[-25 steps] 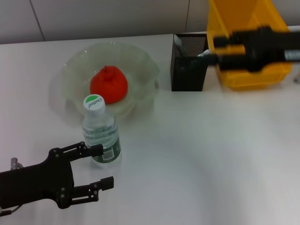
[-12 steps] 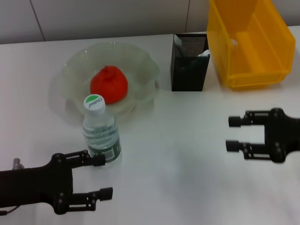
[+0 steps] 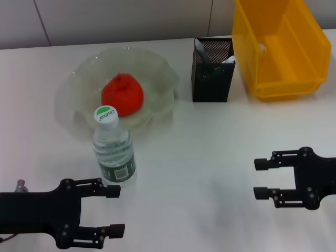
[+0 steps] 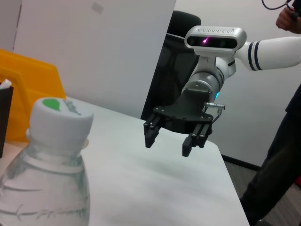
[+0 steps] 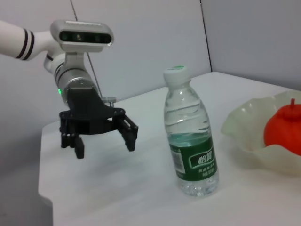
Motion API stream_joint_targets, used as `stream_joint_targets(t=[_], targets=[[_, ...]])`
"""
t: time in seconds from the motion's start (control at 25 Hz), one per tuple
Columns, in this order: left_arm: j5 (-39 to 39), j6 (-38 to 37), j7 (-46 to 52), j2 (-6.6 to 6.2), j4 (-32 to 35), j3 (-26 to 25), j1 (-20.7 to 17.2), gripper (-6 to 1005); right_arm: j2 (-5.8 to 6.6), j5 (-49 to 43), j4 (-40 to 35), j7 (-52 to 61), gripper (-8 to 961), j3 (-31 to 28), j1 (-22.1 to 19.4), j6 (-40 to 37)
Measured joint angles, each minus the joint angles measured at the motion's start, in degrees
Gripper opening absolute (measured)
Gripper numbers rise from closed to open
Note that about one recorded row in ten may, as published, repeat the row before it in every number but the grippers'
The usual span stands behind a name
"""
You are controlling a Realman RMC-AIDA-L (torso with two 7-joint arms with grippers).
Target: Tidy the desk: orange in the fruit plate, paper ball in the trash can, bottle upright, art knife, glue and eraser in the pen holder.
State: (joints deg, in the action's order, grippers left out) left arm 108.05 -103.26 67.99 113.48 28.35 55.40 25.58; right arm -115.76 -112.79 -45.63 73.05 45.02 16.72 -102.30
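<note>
The water bottle (image 3: pixel 114 148) with a green-and-white cap stands upright on the white table, just in front of the clear fruit plate (image 3: pixel 157 73). The orange (image 3: pixel 122 94) lies in the plate. The black mesh pen holder (image 3: pixel 212 71) stands at the back and holds items. My left gripper (image 3: pixel 114 210) is open and empty, near the front left, just below the bottle. My right gripper (image 3: pixel 261 178) is open and empty at the front right. The bottle also shows in the right wrist view (image 5: pixel 190 157) and in the left wrist view (image 4: pixel 44 179).
A yellow bin (image 3: pixel 281 47) stands at the back right beside the pen holder. White tabletop (image 3: pixel 199 157) lies between the two grippers. The table's far edge meets a wall.
My right gripper moved from over the yellow bin and pen holder down to the front right. My left gripper drew back from the upright bottle toward the front edge.
</note>
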Motion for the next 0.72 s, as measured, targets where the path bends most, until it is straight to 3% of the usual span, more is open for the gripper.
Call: stream_joint_targets(t=[0.72], targets=[[0.68,-0.04,2.04,-0.2,0.24,-0.02,0.76,787,-0.71,-0.33,0.3,-1.82,624,-0.17,-0.97,-0.36]])
